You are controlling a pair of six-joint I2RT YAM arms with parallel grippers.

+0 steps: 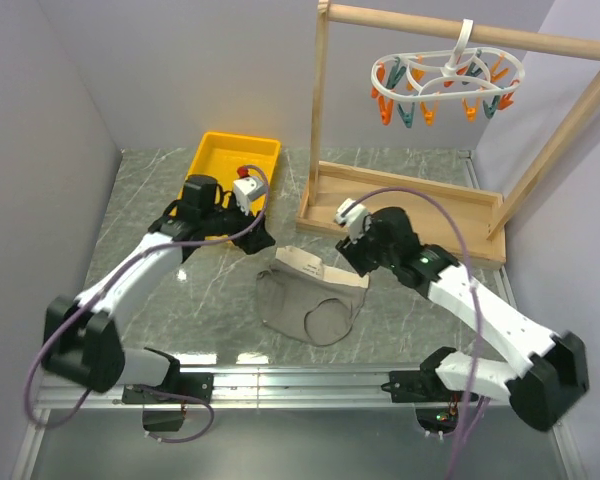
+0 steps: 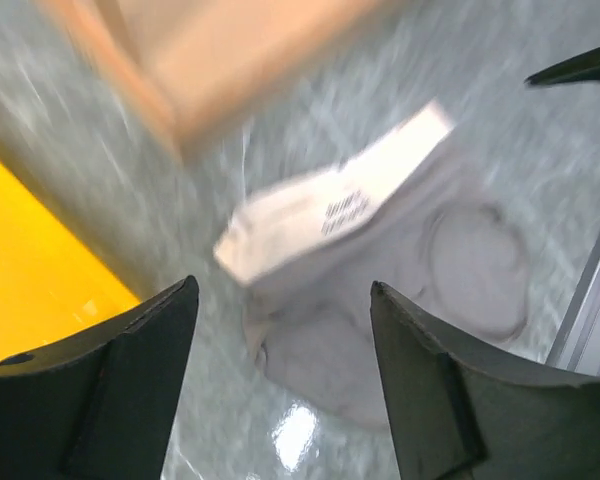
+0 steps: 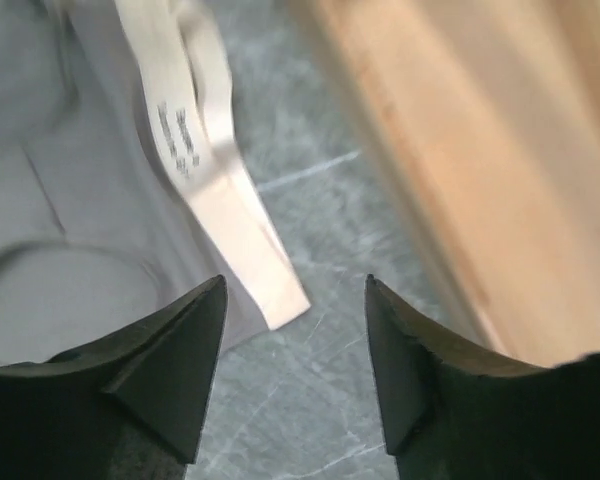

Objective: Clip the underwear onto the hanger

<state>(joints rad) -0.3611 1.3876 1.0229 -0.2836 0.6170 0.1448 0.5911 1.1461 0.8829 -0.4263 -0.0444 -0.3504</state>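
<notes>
- My left gripper [image 2: 285, 288] is open: its two dark fingers stand apart with nothing between them, only the table and cloth beyond.
- My right gripper [image 3: 295, 282] is open too, its fingers spread over bare table with nothing held.
- The underwear [image 1: 310, 300] lies crumpled on the grey marbled table [image 1: 170, 290], between my two arms and near the front edge.
- Its pale beige waistband [image 1: 320, 270] is on the far side of the heap, with a small printed label [image 2: 345, 210] facing up.
- From the left wrist view, the underwear sits just ahead of my open fingers, not touching them.
- From the right wrist view, the end of the waistband lies just beyond my left-hand finger.
- The hanger [image 1: 445, 80], a white ring with orange and teal clothespins [image 1: 405, 110], hangs by its hook from the top bar of a wooden rack [image 1: 400, 215], well apart from the underwear.
- A yellow tray [image 1: 235, 160] sits at the back left, behind my left arm.
</notes>
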